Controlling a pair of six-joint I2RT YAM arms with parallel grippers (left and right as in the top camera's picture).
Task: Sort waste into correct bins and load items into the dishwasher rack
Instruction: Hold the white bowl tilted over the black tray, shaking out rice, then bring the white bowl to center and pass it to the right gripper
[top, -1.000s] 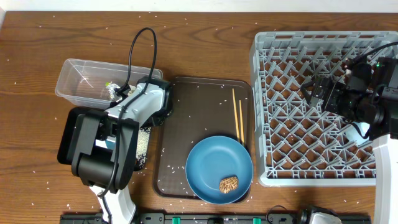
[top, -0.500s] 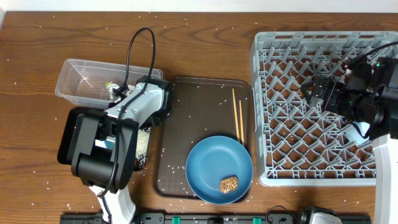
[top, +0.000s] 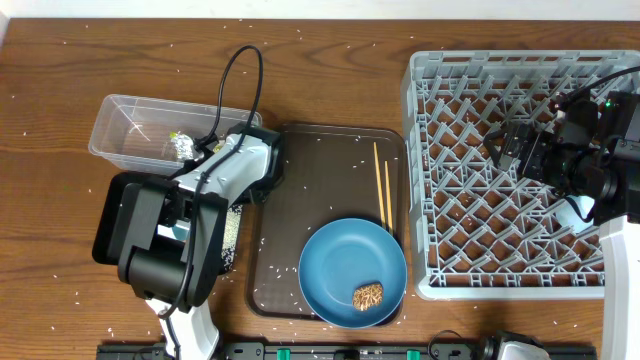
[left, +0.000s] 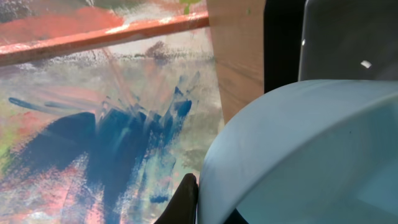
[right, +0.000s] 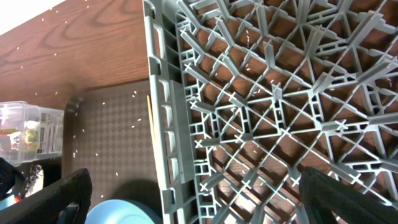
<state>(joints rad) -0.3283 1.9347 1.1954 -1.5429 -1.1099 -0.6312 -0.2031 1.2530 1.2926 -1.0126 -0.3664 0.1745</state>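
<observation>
My left gripper (top: 266, 165) is over the black tray, left of the brown serving tray. In the left wrist view it (left: 208, 205) is shut on the rim of the light blue cup (left: 298, 155), which the arm hides from overhead. My right gripper (top: 508, 148) hangs open and empty over the grey dishwasher rack (top: 520, 215), which also fills the right wrist view (right: 249, 112). The blue plate (top: 345, 262) holds a brown food chunk (top: 368, 295). The chopsticks (top: 382, 185) lie on the tray. The clear tub (top: 135, 125) holds a foil ball (top: 183, 148). The black tray (top: 108, 215) has rice (top: 230, 232).
The dark brown serving tray (top: 320, 190) lies between the bins and the rack. Rice grains are scattered over the wooden table (top: 330, 70). A black cable (top: 235, 75) loops above my left arm. The pink cup, white bowl, tissue and carrot are out of view.
My left gripper has shifted slightly right, towards the brown tray, and its cable loop has swung right. The right arm has not moved.
</observation>
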